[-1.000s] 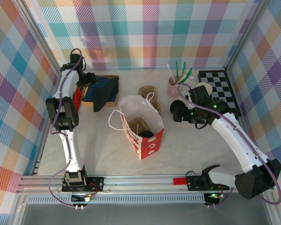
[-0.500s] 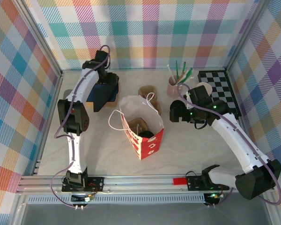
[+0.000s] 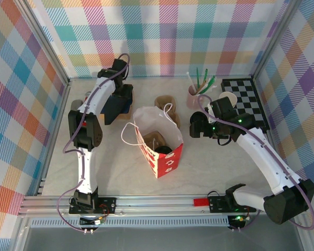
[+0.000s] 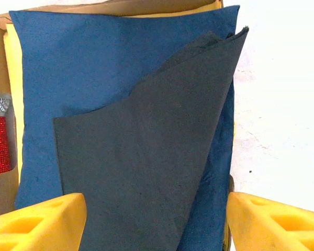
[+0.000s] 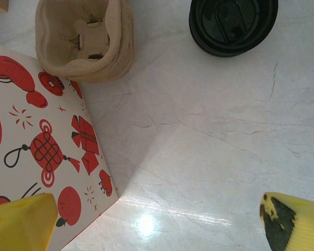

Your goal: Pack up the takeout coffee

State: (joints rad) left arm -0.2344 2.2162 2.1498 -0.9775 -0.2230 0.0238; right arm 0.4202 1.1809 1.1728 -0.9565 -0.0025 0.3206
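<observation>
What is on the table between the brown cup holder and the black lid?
Nothing. The right wrist view shows bare white table between the brown cup holder and the black lid.

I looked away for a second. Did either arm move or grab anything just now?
The left claw swung from the table's left side toward the right and now hangs open over the dark cloth, holding nothing. The right claw stayed in place, open and empty, with the takeout coffee untouched on the table ahead of it. The paper bag, cup carrier and pink cup stayed put.
</observation>
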